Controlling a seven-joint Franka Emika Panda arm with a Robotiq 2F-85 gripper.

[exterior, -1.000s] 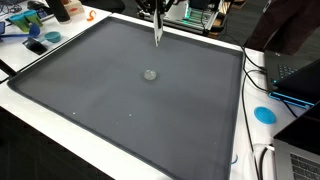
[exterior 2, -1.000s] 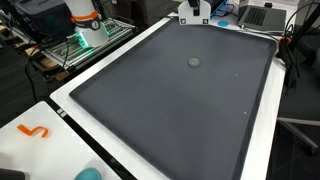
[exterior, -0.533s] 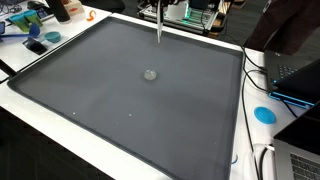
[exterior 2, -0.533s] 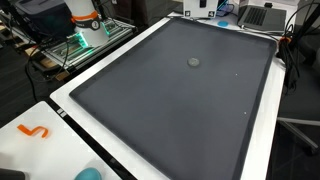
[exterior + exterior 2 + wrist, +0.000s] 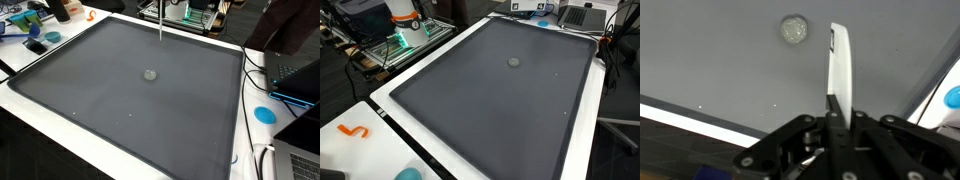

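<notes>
My pincer [image 5: 837, 120]: clamped low on white strip [image 5: 841, 62], leaving its length free.
Small disc [image 5: 793, 31]: on grey mat [image 5: 710, 60], clear of strip.

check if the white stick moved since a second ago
Yes. In an exterior view the white stick has shifted slightly right and up, toward the far edge of the dark mat and away from the small round disc, which stayed put.

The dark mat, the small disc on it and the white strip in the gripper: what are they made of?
The dark mat is matte grey with no glare, likely rubber or felt. The small disc is pale, faintly glossy, perhaps plastic or glass. The white strip, clamped in the gripper, looks smooth and stiff, probably plastic.
</notes>
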